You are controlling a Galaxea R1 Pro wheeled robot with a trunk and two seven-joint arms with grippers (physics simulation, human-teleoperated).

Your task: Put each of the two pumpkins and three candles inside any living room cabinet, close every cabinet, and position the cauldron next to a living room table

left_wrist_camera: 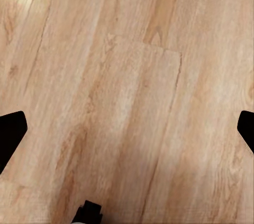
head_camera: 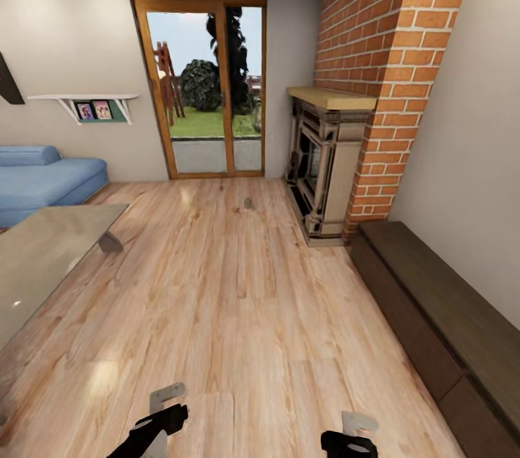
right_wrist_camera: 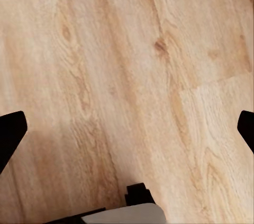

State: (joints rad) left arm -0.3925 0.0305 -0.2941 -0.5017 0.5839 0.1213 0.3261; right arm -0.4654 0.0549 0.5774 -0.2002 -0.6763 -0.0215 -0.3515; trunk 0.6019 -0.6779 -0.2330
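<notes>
The long dark-brown cabinet (head_camera: 440, 321) runs along the right wall, and its fronts look closed. At the left edge stands the glass-topped table (head_camera: 40, 256) on a slanted grey leg. A small greyish stub (head_camera: 248, 203) lies on the floor toward the glass door; it is too small to tell whether it is a candle. The pumpkins and the cauldron are out of view. My left gripper (head_camera: 165, 411) (left_wrist_camera: 127, 128) and right gripper (head_camera: 354, 436) (right_wrist_camera: 127, 128) hang low over bare wooden floor, both open and empty.
A stone fireplace (head_camera: 325, 169) with a brick chimney (head_camera: 390, 61) stands beyond the cabinet's far end. A blue sofa (head_camera: 43, 180) sits behind the table under a wall shelf (head_camera: 94, 105). Glass doors (head_camera: 209, 89) close the far wall. Wooden floor (head_camera: 238, 299) stretches between table and cabinet.
</notes>
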